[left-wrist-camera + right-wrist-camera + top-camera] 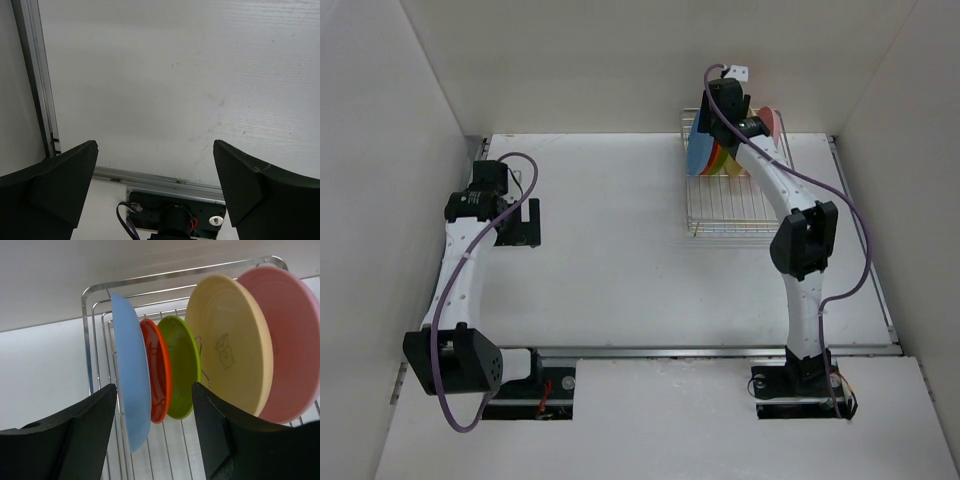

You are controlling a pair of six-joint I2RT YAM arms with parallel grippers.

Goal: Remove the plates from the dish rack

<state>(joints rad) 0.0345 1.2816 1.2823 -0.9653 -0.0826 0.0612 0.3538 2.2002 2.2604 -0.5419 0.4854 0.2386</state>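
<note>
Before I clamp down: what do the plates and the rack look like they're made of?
The plates look like moulded plastic, possibly melamine: flat solid colours, thin rims, a soft satin sheen rather than glassy glaze. The yellow plate carries a faint drawn figure. The rack looks like thin steel wire, chromed or polished: bright silver with sharp highlights along its bends.

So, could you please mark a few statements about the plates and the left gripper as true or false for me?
1. All five plates stand on edge in the dish rack. True.
2. The green plate stands between the orange plate and the yellow plate. True.
3. The blue plate stands between yellow and pink. False: it is at one end, beside orange; the pink plate is at the other.
4. The left gripper holds a plate. False: it is open above the table.
</note>
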